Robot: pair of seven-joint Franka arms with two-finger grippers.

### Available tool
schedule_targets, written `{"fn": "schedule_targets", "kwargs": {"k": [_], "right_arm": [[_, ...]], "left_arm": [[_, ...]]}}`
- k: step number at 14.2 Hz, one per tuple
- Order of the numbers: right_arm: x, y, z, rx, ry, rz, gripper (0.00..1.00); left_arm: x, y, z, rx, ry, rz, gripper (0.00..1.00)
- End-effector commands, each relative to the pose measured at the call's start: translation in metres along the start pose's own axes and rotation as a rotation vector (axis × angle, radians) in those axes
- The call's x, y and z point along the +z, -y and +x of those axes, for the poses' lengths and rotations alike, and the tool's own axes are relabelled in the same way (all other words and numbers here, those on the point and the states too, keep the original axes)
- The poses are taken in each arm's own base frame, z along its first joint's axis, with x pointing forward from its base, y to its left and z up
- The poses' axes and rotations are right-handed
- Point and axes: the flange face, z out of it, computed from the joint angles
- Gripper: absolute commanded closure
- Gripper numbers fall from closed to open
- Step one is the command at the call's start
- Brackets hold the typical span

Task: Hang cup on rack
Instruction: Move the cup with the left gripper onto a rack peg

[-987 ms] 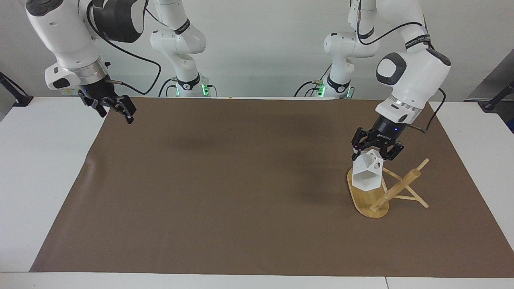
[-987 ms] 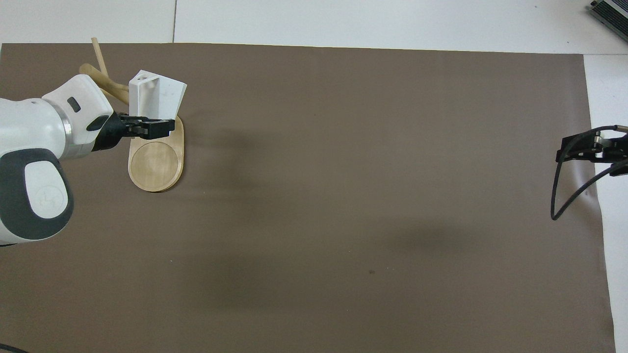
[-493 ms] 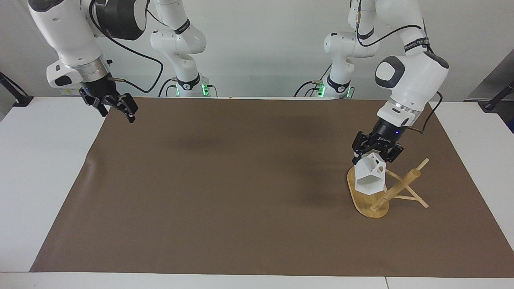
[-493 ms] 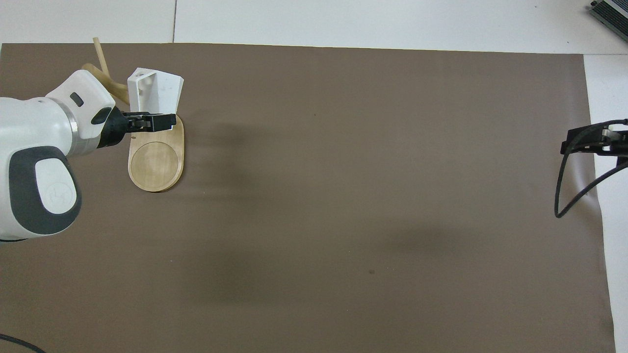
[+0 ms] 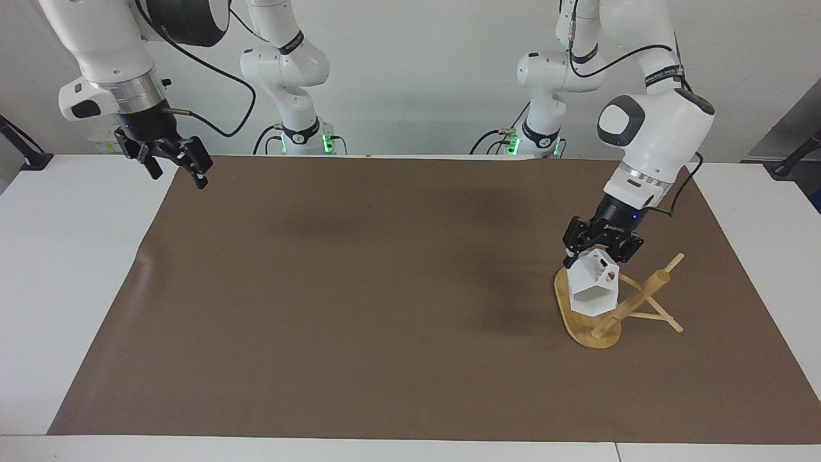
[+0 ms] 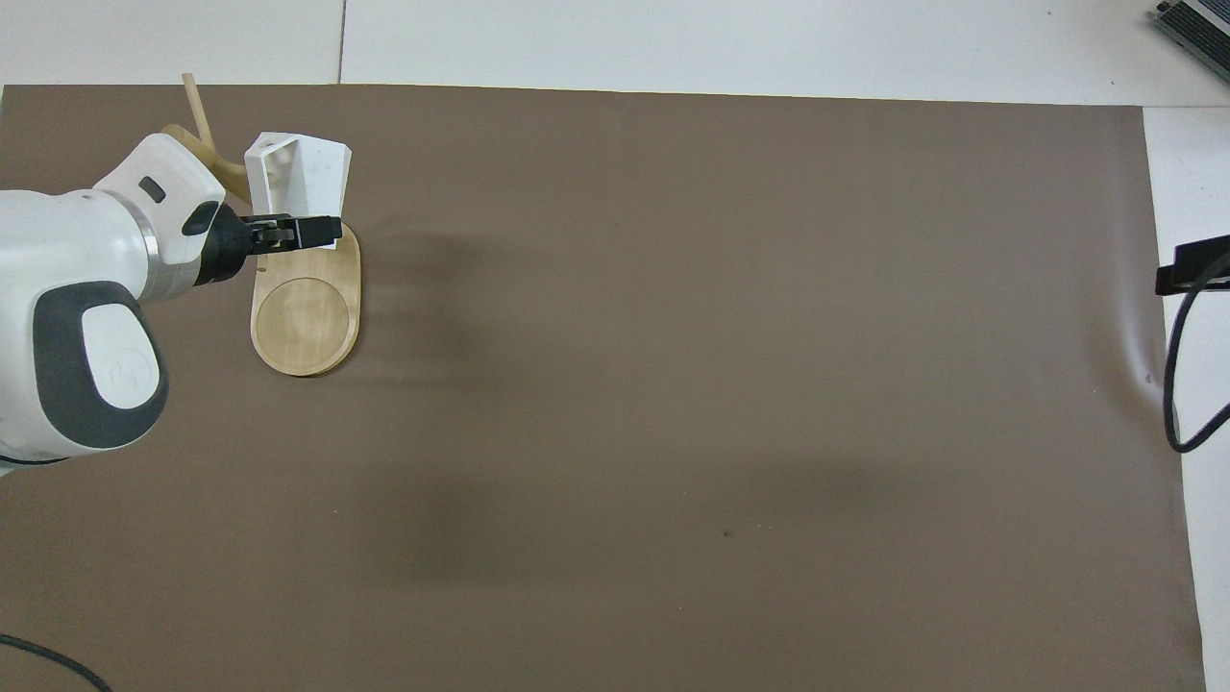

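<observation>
cup (image 5: 593,290): the small white faceted mug is hanging tipped in the air over the rack's base, mouth facing away from the robots, right by the slanted post
handling: looking light and stiff, probably a bit slick; those flat facets and the blocky pierced handle are seeming like the best spots to pinch
left hand (image 5: 601,249): clamping the cup from above
rack (image 5: 632,303): bamboo mug tree sitting at the left arm's end of the table (image 5: 70,269), post leaning over, pegs bare
containers: cup is looking empty, nothing sitting on the rack's oval base
right hand (image 5: 172,158): waiting, hovering over the table's corner at its own end, fingers spread wide, carrying nothing
</observation>
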Motion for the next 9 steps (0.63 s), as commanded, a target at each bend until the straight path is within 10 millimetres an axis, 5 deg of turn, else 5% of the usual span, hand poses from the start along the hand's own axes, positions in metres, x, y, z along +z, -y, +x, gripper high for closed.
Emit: {"fn": "schedule_targets", "kwargs": {"k": [1, 9], "right_arm": [[0.001, -0.008, 0.005, -0.050, 0.012, 0.017, 0.00], [0.021, 0.005, -0.001, -0.005, 0.065, 0.022, 0.00]], "left_arm": [[0.000, 0.006, 0.003, -0.030, -0.011, 0.019, 1.00], [0.001, 0.017, -0.001, -0.098, 0.004, 0.018, 0.94]]}}
